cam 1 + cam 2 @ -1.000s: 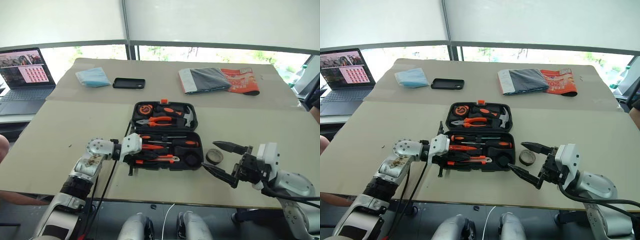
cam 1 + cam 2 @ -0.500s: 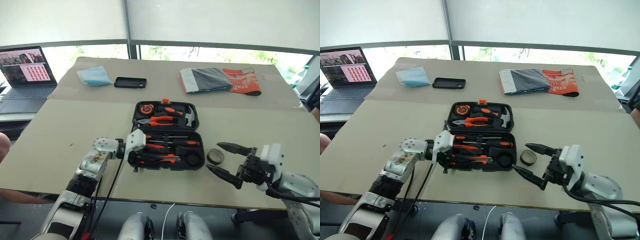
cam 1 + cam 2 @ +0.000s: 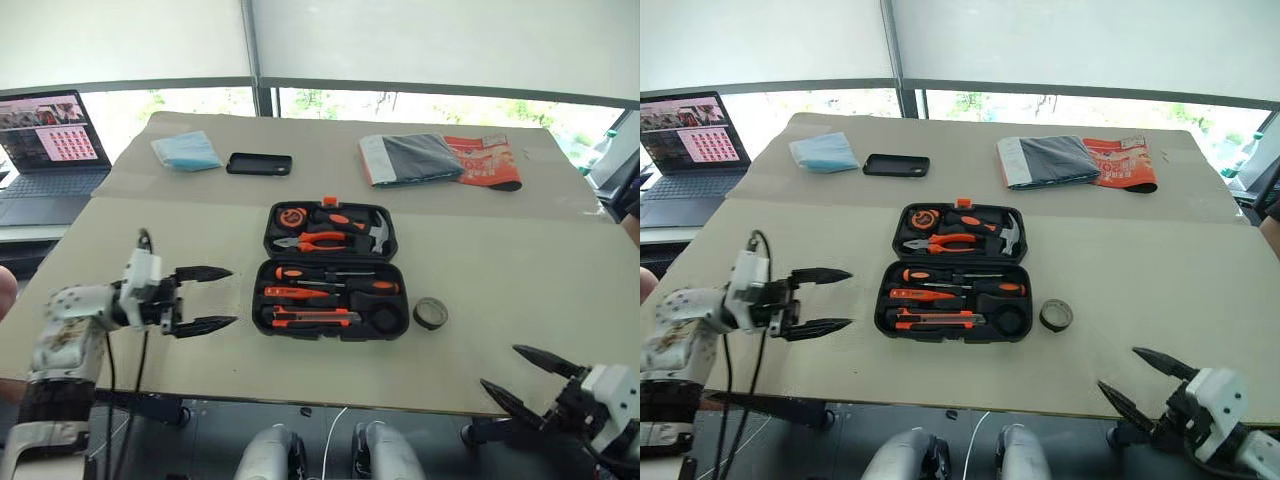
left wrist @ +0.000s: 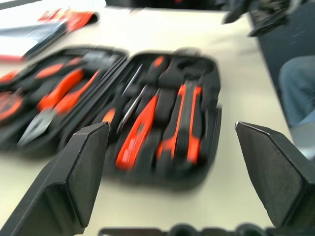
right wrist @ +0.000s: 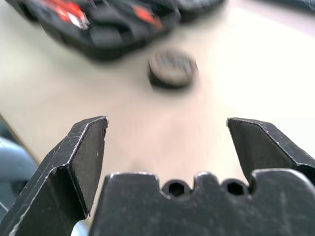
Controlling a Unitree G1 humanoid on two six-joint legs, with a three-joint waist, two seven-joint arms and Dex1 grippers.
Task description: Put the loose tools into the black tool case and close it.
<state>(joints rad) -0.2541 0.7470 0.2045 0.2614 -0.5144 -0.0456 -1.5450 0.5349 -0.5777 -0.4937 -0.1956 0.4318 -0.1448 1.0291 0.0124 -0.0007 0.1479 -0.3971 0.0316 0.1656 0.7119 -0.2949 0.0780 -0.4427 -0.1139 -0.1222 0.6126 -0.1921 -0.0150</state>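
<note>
**Both pincers wide and empty, case open between them**

The left gripper hangs over the table with its two black fingers spread wide, holding nothing and touching nothing; its tips point toward the black tool case, which lies open just beyond them, clear of both fingers; the right gripper sits low at the table's near edge, its jaws likewise spread wide and empty, well apart from the case.

The case's nearer half holds two orange-and-black screwdrivers, a thin screwdriver and the utility knife in their slots; the farther half holds pliers and a hammer; the small dark tape roll lies on the table just beside the case, on the side toward the right gripper, ahead of its tips.

The left wrist view looks between its fingers straight onto the filled slots, and catches a person's trouser leg past the table edge; the right wrist view frames the tape roll between its fingers; the head views take in a phone, a laptop, a blue packet and a folded magazine far beyond both grippers.
</note>
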